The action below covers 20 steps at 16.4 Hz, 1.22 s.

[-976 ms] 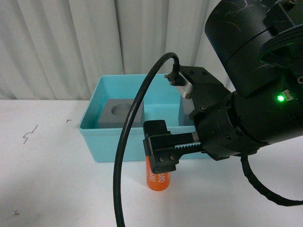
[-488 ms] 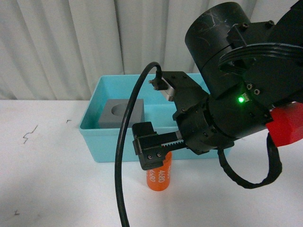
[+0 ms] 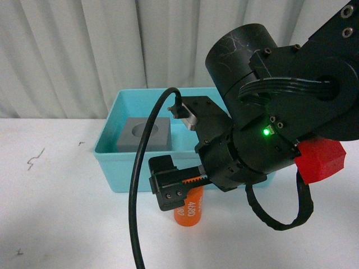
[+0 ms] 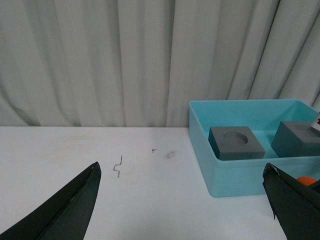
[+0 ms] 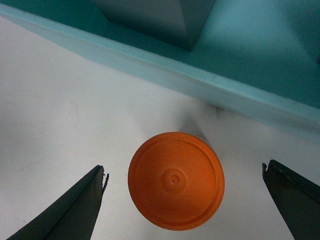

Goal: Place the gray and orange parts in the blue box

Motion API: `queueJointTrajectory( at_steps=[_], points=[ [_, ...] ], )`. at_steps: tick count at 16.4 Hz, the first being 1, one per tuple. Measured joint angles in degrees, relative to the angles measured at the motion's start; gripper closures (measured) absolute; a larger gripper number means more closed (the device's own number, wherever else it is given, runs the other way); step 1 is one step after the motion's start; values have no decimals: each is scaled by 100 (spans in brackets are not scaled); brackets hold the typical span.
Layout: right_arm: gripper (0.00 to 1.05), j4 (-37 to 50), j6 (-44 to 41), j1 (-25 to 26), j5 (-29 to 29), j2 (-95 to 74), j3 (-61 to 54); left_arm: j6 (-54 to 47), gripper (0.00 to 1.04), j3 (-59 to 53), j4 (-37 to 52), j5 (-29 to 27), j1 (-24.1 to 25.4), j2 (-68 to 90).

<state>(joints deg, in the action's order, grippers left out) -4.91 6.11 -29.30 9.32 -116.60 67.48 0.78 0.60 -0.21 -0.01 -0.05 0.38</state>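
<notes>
The orange cylinder printed "4680" stands upright on the white table just in front of the blue box. My right gripper hangs open right above it, looking down on its round top, with one finger on each side and clear of it. One of those fingers shows in the front view beside the cylinder's top. Inside the box sit a gray cube with a round recess and a second gray cube. My left gripper is open over bare table, left of the box.
A grey curtain hangs behind the table. Small dark marks lie on the white tabletop left of the box. The right arm's black cable loops down in front of the box.
My right arm has swung leftward, carrying its finger block left so the open jaws now sit astride the cylinder's top. The cubes and box have not moved.
</notes>
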Motion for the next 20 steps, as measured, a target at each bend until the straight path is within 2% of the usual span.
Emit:
queueJointTrajectory(
  at_steps=[8,9,10,11,12,13,15,20],
  points=[
    [8,52,-2,-33,-4,-70,-2,2,7,2,0,0,0,0],
    [15,66,-4,-33,-11,-68,-2,0,7,0,0,0,0,-2],
    [27,70,-9,-33,-31,-68,-13,0,7,0,0,0,0,0],
    [55,68,-66,-35,-48,-52,-37,2,7,0,0,0,0,0],
    [59,-46,-136,-149,-44,144,-153,0,7,0,0,0,0,0],
    [59,-249,-319,-376,184,839,-190,0,7,0,0,0,0,0],
    [59,-350,-369,-299,310,1303,-35,2,7,2,0,0,0,0],
    [59,-533,-407,442,155,1384,752,0,7,0,0,0,0,-2]
  ],
)
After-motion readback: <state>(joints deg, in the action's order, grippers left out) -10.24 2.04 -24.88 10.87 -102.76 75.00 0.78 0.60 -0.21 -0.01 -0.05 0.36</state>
